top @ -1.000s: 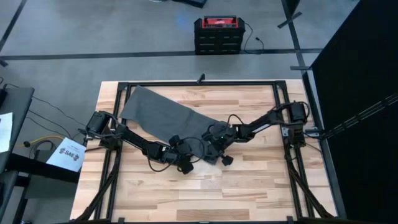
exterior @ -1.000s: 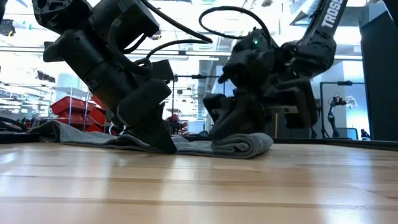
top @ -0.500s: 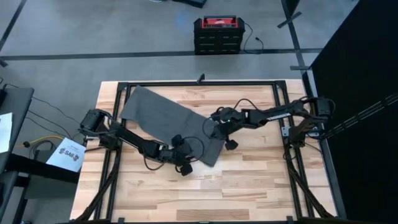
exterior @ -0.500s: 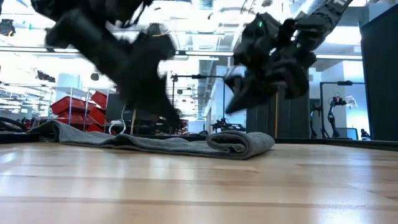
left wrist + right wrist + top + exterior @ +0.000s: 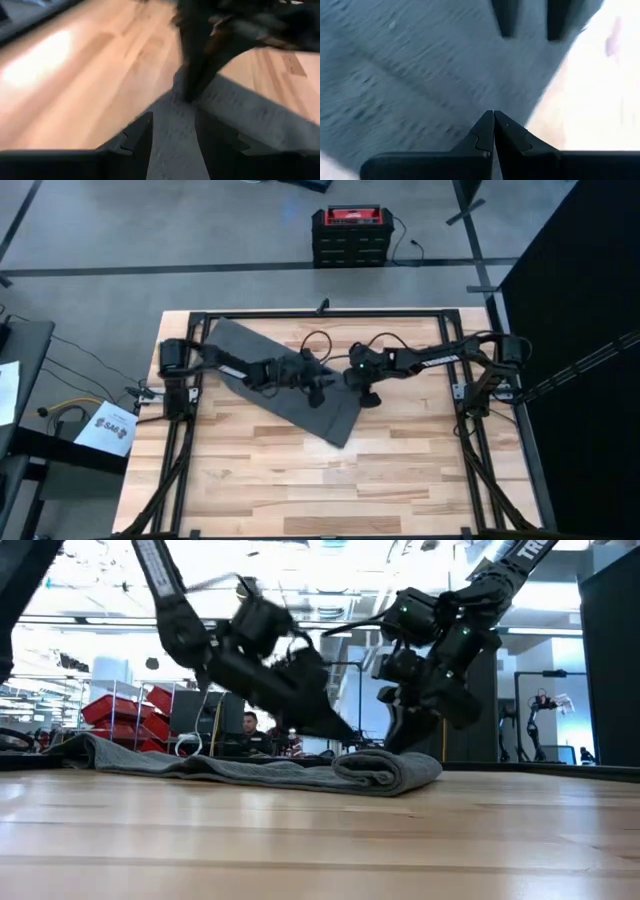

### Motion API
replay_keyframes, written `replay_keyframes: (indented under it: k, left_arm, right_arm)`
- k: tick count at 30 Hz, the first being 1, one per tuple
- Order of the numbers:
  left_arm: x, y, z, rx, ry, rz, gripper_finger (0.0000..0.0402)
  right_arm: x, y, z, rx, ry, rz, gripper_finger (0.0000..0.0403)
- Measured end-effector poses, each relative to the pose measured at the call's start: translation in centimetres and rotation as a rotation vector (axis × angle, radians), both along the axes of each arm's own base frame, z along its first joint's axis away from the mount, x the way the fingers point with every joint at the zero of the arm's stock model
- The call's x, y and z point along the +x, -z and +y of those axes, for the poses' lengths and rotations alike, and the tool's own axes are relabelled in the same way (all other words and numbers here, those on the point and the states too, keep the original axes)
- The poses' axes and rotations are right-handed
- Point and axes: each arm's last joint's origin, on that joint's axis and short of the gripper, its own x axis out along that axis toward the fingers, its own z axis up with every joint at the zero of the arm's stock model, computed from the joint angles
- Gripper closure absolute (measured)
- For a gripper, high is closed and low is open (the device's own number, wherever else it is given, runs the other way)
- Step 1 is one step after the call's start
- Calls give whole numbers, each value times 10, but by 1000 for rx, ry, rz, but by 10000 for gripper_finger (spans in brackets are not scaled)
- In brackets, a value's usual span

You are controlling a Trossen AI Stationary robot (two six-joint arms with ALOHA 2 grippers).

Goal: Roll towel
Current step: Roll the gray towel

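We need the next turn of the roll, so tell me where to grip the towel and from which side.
Grip the rolled end of the towel, the thick curl nearest the table's front. Come down from above and pinch its raised lip, because the rest lies flat. The left claw is open over the cloth, the right claw shut.

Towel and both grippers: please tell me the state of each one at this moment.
towel: lying on the table, mostly flat, near end rolled up, held by nothing.
left gripper: open, empty, over the towel.
right gripper: shut, empty, over the towel's edge.
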Motion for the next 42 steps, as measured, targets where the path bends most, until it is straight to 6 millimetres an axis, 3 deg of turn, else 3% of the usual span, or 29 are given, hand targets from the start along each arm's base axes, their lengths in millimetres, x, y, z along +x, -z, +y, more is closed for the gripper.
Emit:
replay_keyframes:
  k: [6, 14, 18, 24, 31, 35, 42]
  left_arm:
    - [16, 16, -15, -4, 67, 26, 268]
    - [12, 45, -12, -8, -23, 155, 268]
    - [11, 47, -14, -6, -25, 177, 268]
    - [11, 46, -14, -6, -24, 176, 268]
    - [11, 47, -14, -6, -24, 177, 268]
    - [11, 48, -14, -8, -25, 179, 268]
    - [10, 48, -14, -9, -25, 179, 268]
  right_arm:
    - [-6, 4, -1, 37, 41, 61, 403]
    - [-7, 4, -3, 52, 111, 69, 403]
    - [-7, 4, -1, 48, 134, 67, 403]
    - [-11, -15, -13, -19, 262, -1, 403]
    - [-14, 13, -15, 57, 298, 109, 403]
    - [-14, 15, -15, 9, 324, 124, 403]
    - [-5, -5, -11, -35, 323, 70, 403]
